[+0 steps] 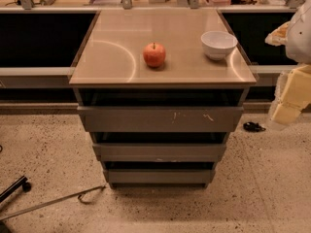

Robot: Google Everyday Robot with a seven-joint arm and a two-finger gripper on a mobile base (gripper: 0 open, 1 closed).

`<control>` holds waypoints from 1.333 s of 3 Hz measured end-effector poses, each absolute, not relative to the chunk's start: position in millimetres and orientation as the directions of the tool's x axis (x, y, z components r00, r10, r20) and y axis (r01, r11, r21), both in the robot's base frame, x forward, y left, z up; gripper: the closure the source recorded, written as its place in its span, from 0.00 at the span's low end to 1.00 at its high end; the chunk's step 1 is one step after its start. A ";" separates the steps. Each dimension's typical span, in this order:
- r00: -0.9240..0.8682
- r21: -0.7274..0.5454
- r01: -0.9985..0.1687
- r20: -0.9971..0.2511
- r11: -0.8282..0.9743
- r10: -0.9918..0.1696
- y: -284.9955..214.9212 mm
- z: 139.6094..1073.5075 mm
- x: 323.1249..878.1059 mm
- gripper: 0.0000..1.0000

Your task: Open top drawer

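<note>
The top drawer (160, 119) is the widest grey front of the cabinet, just under the countertop, with small white scratches right of centre. A dark gap shows above its front. Two narrower grey drawers (159, 152) sit below it. My gripper (290, 97), pale yellow under the white arm, hangs at the right edge of the view. It is to the right of the cabinet higher than the countertop and is not touching it.
A red apple (154, 55) and a white bowl (218, 44) stand on the cabinet's top (112, 57). A small black object (253, 126) lies on the floor at the right. A thin metal rod (53, 201) and a black caster (19, 186) are at the lower left.
</note>
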State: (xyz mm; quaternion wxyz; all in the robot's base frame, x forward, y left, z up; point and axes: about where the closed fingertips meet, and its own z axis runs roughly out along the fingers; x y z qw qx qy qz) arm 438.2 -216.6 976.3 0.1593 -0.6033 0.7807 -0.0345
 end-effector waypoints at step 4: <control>-0.177 -0.103 -0.963 -0.458 0.249 -0.871 -186.7 824.2 475.1 0.00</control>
